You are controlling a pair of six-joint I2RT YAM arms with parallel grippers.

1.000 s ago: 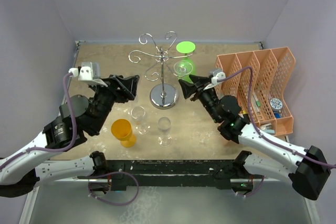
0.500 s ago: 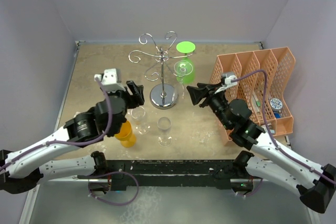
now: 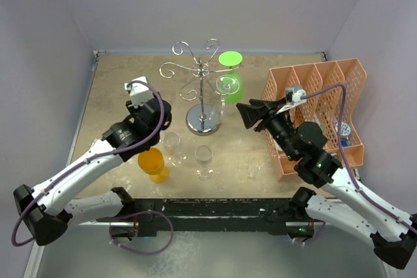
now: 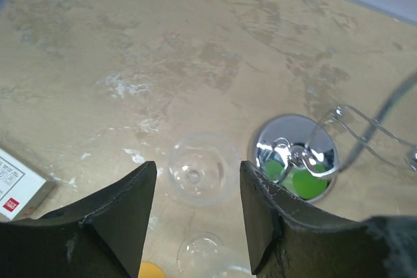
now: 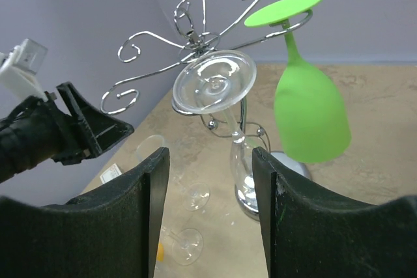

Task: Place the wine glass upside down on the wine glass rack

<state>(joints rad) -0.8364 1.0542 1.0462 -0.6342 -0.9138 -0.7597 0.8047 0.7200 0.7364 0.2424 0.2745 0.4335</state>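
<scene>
Swinging in, left pincer (image 4: 197, 180) now hangs wide over a standing wine glass (image 4: 195, 172): pick looks next; right pincer (image 5: 208, 161) wide, empty, withdrawn.

No legible text or labels.

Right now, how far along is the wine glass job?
Done: a green wine glass and a clear glass hang upside down on the wine glass rack. In hand: nothing; the left tool hovers open over a standing clear wine glass. Left: that glass, two more clear ones and an orange glass, upright.
</scene>
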